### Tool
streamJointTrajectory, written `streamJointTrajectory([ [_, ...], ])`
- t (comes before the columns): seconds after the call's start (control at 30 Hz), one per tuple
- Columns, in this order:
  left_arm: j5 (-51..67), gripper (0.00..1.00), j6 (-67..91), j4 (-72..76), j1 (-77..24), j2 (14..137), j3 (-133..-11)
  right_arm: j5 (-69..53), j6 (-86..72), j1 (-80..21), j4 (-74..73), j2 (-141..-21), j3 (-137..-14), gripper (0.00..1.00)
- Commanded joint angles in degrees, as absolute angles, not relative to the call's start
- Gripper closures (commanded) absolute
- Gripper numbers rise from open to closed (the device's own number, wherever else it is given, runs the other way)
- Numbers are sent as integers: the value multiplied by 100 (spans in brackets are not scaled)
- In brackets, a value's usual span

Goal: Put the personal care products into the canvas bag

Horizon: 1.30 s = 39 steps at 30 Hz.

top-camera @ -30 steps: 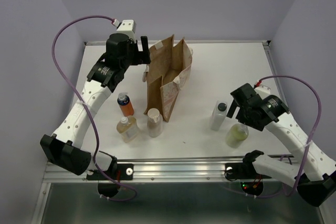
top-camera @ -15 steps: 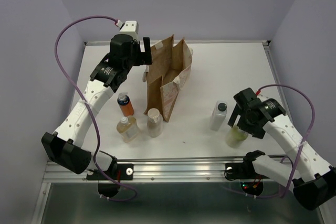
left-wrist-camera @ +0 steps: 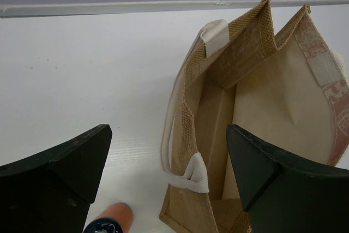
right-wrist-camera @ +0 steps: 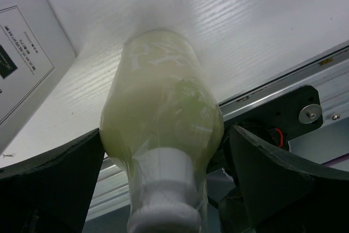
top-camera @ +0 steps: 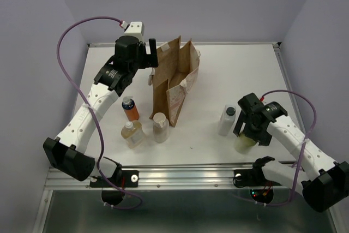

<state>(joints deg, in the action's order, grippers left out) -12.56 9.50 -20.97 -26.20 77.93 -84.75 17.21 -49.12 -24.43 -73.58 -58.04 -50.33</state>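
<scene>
The canvas bag (top-camera: 173,83) (left-wrist-camera: 248,102) stands upright with its mouth open at the table's middle. My left gripper (top-camera: 151,59) (left-wrist-camera: 169,135) hovers open just left of the bag's top edge, holding nothing. Left of the bag stand the orange bottle (top-camera: 130,108) (left-wrist-camera: 112,221), the amber bottle (top-camera: 132,133) and the beige bottle (top-camera: 160,126). At the right stands the translucent white bottle (top-camera: 227,120) (right-wrist-camera: 24,64). My right gripper (top-camera: 248,133) (right-wrist-camera: 163,140) is open and lowered over the yellow-green bottle (top-camera: 243,144) (right-wrist-camera: 163,96), one finger on each side of it.
A metal rail (top-camera: 180,175) (right-wrist-camera: 283,102) runs along the table's near edge, just in front of the yellow-green bottle. Purple walls close the table (top-camera: 240,69) on three sides. Purple cables loop above both arms.
My right gripper has dropped and moved toward the table's near edge, from beside the yellow-green bottle to straddling it. The left gripper edged slightly toward the bag, then held still.
</scene>
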Motion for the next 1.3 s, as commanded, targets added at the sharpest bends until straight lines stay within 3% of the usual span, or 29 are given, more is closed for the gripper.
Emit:
streamJointTrajectory([
  [0.0, -1415, 1, 888, -1986, -2672, 7752, -8411, 1740, -4817, -2417, -7014, -5941, -4896, 0],
  [0.1, -1433, 1, 888, -1978, -2681, 7761, -8402, 1766, -4773, -2417, -6847, -5994, -4799, 3],
  [0.23, -1485, 1, 888, -2021, -2681, 7805, -8429, 1784, -4746, -2417, -6855, -6003, -4790, 35],
  [0.27, -1511, 1, 896, -2030, -2681, 7813, -8446, 1819, -4746, -2417, -6899, -5968, -4886, 49],
  [0.43, -1520, 1, 914, -2048, -2689, 7910, -8490, 2635, -4930, -2365, -7819, -5889, -5622, 72],
  [0.5, -1512, 1, 905, -2057, -2689, 7954, -8525, 2909, -4800, -2364, -7971, -5854, -5949, 86],
  [0.53, -1512, 1, 914, -2074, -2681, 8015, -8551, 2927, -4729, -2364, -7954, -5827, -6263, 99],
  [0.9, -1468, 1, 923, -2127, -2681, 8297, -8692, 3323, -3148, -2364, -6901, -6477, -8961, 99],
  [1.03, -1468, 1, 932, -2127, -2681, 8384, -8692, 2375, -2252, -2364, -5717, -7091, -9921, 99],
  [1.27, -1371, 1, 984, -2144, -2681, 8543, -8701, 382, -1469, -2609, -4931, -8682, -12264, 99],
])
